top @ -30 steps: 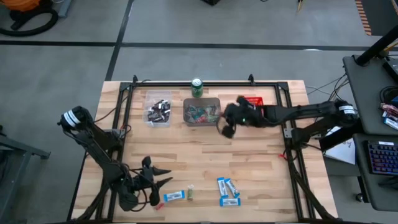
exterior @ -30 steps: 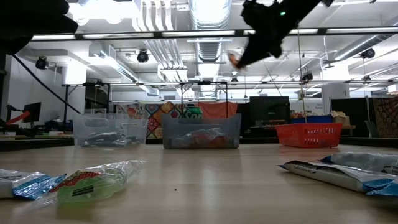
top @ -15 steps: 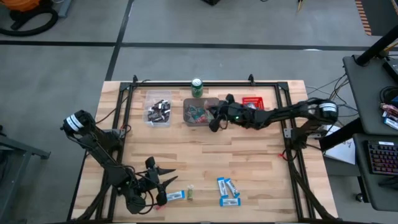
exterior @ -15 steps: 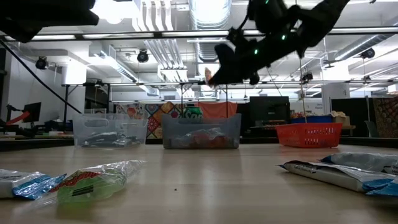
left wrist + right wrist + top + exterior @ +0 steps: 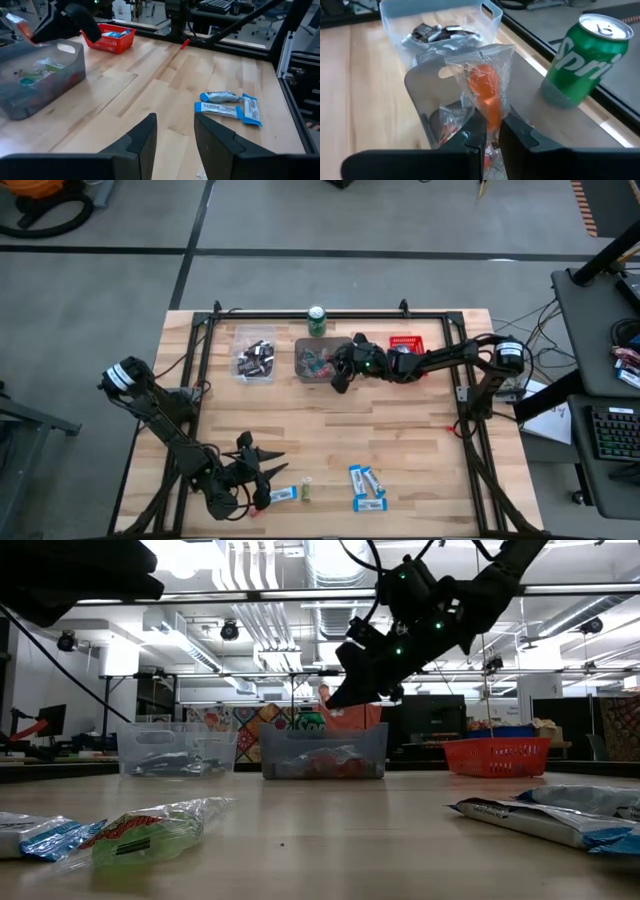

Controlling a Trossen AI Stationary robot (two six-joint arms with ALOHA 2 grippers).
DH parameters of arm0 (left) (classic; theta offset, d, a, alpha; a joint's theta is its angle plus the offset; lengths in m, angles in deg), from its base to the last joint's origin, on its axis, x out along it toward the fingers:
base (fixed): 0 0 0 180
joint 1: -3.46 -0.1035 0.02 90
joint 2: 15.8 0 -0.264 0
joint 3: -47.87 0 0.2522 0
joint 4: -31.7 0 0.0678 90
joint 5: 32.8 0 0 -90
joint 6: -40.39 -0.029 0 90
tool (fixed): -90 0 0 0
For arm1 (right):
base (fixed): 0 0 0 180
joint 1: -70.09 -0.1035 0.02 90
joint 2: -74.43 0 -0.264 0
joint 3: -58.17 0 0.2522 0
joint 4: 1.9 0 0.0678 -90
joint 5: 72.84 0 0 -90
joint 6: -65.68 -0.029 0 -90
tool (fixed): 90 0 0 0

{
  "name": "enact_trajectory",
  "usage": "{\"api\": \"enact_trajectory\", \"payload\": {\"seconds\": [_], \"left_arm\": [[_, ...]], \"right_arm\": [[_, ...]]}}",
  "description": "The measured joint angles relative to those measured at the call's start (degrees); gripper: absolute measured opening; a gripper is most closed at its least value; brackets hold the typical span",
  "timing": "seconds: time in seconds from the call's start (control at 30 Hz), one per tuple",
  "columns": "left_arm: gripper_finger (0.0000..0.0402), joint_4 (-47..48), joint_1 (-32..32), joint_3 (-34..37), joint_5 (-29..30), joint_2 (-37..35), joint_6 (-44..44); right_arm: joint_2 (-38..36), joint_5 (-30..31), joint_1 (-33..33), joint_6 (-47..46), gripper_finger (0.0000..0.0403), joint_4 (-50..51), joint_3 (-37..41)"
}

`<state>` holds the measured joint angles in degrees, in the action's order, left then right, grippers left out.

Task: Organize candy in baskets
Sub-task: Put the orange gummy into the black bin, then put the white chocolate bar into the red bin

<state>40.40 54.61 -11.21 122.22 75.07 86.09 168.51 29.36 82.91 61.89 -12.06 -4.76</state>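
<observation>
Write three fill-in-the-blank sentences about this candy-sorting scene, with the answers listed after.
1. The right tool pinches a clear-wrapped ____ candy above the grey bin.
2. The drink can behind that bin is ____.
3. The left tool hovers with its fingers ____ near a blue-and-white mini bar.

Missing words: orange; green; open

I see three baskets [image 5: 324,360] in a row at upper centre, a can [image 5: 317,320] behind, bars [image 5: 366,486] at lower centre.

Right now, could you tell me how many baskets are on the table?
3, in a row along the far edge: the clear basket on the left, the grey basket in the middle beside the green can, and the red basket on the right, partly hidden.
</observation>
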Motion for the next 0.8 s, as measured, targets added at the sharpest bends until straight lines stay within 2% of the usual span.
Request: {"api": "enact_trajectory", "payload": {"seconds": [0.13, 0.23, 0.33, 0.47, 0.57, 0.67, 0.8], "left_arm": [[0.0115, 0.0, -0.1, 0.0, 0.0, 0.0, 0.1], [0.0115, 0.0, -0.5, 0.0, -0.3, 0.0, 1.2], [0.0115, 0.0, -1.3, 0.0, -6.2, -0.1, 3.0], [0.0115, 0.0, -2.2, 0.0, -15.6, -0.1, 6.2], [0.0115, 0.2, -2.3, 0.0, -18.0, -0.2, 7.8], [0.0118, 2.4, -2.3, 0.0, -20.9, -0.2, 8.0], [0.0131, 3.9, -2.3, 0.0, -26.4, 0.3, 8.4]], "right_arm": [[0.0, -1.7, 0.2, 0.7, 0.0031, 0.3, -0.4], [0.0, -2.2, 0.7, -0.8, 0.0053, 2.0, -0.4], [0.0, -1.9, 1.2, -2.7, 0.0092, 2.5, -0.4], [-0.2, -0.2, 1.3, -0.5, 0.0144, 0.7, -0.4], [-1.1, -0.2, 1.3, -0.7, 0.0174, -0.2, -0.4], [-2.2, -0.2, 1.2, -2.5, 0.0198, 3.7, -2.1], [-4.6, -0.3, 0.1, -4.0, 0.0227, 14.6, -4.8]]}}
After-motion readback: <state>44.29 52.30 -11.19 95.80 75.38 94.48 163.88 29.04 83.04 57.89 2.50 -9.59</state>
